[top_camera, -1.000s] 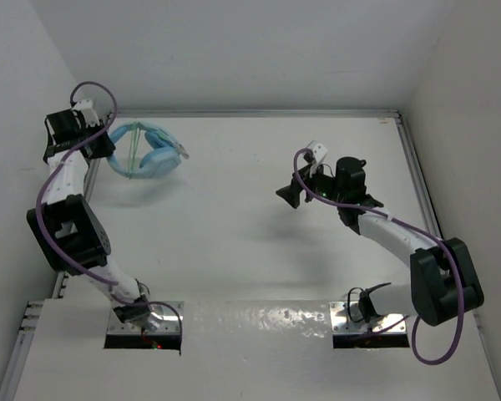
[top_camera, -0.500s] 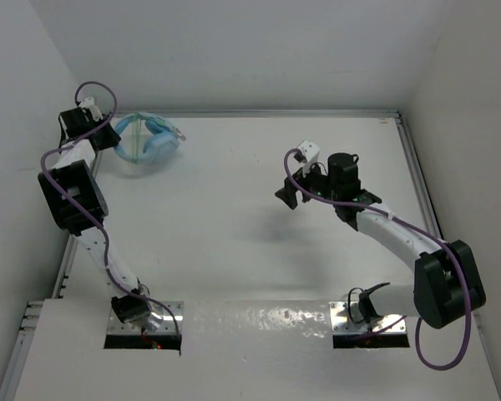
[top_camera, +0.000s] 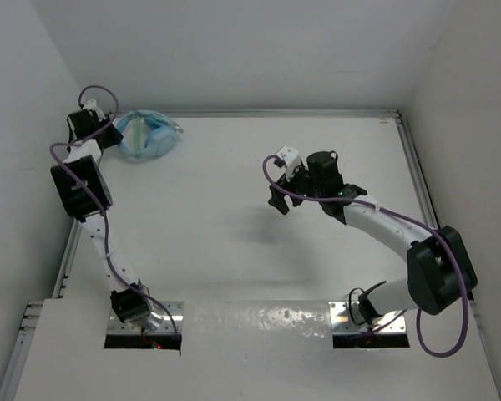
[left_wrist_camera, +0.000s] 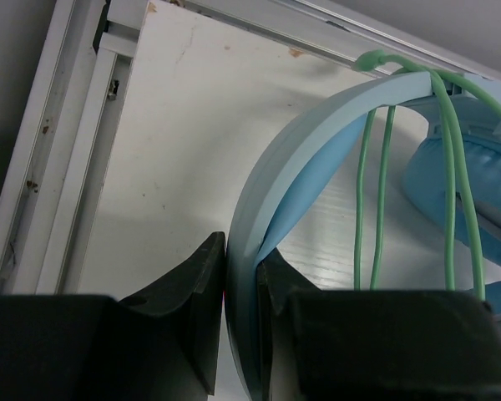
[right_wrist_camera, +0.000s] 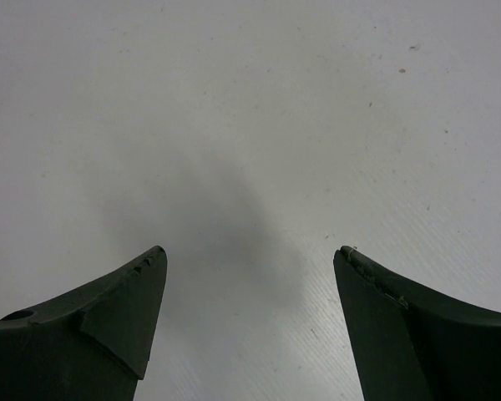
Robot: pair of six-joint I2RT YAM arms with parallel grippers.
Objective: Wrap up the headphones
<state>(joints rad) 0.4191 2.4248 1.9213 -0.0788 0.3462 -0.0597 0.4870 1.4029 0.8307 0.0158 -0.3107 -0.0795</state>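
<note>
Tool on the left arm [left_wrist_camera: 239, 276] is clenched on the curved headband of the headphones [left_wrist_camera: 317, 142], which are at the far left corner of the worktop [left_wrist_camera: 175, 134]. The right tool [right_wrist_camera: 250, 280] hangs released over the worktop, well apart. The wrap is likely done, and the headphones now need only to be set down there and let go. The band and padded earcup are light blue, and strands of pale green cable [left_wrist_camera: 451, 192] cross the band.

Part of headphones [left_wrist_camera: 317, 129] off-frame
</note>
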